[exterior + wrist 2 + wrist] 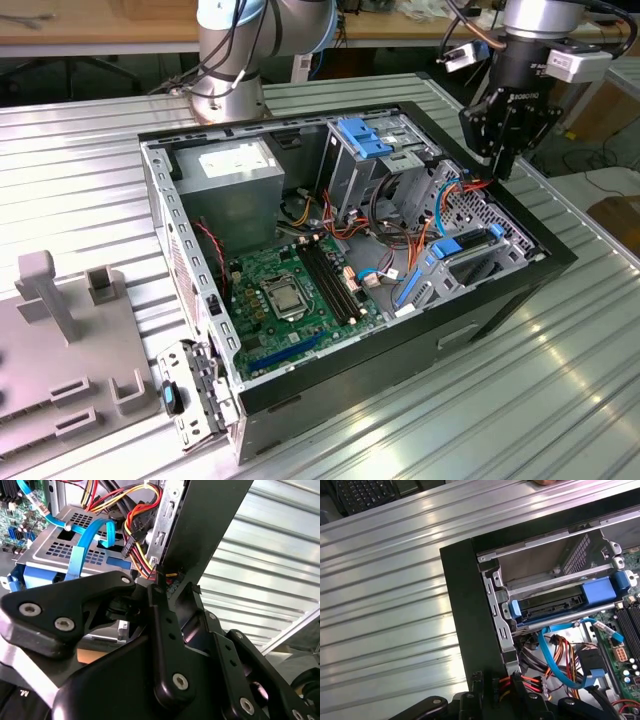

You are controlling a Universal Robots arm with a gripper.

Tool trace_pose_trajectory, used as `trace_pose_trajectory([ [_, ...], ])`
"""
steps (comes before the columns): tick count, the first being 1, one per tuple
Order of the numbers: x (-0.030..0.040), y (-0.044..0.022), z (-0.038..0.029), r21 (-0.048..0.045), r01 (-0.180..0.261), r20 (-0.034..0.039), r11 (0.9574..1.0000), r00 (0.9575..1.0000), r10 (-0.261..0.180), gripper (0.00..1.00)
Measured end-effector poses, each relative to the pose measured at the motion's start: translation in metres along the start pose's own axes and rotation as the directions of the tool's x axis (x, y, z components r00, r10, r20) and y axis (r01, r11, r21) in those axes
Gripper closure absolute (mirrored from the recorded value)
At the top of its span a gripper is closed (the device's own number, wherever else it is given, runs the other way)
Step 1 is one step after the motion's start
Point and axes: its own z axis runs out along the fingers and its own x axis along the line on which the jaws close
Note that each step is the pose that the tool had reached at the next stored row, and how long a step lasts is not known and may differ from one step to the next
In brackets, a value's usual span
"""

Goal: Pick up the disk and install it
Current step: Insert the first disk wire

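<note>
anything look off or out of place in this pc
Nothing is spilled or broken. One oddity: the metal flap at the case corner, exterior view's left, hangs tilted outward. The disk sits level in its cage; the gripper hovers over the case rim.

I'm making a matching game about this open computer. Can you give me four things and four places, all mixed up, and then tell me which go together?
Things:
1. disk
2. hand
3. green circuit board
4. grey stand

Places:
A. on the table, outside the case
B. over the case's rim
C. sitting in the metal cage
D. flat on the case's floor

Pairs: 1-C, 2-B, 3-D, 4-A
</note>
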Motion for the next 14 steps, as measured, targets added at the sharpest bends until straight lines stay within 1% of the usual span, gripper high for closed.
trace_pose_trajectory([
  [3,0.0000,0.0000,0.0000,-0.0003,-0.002,0.0005,1.0000,1.0000,0.002,0.65],
  [4,0.0000,0.0000,0.0000,-0.0003,-0.002,0.0006,1.0000,1.0000,0.002,0.67],
  [6,0.0000,0.0000,-0.0001,-0.0006,-0.003,0.0006,1.0000,1.0000,0.003,0.80],
  [7,0.0000,0.0000,-0.0001,-0.0007,-0.003,0.0007,1.0000,1.0000,0.003,0.83],
  [14,0.0000,0.0000,0.0000,-0.0006,-0.004,0.0011,1.0000,1.0000,0.004,0.83],
])
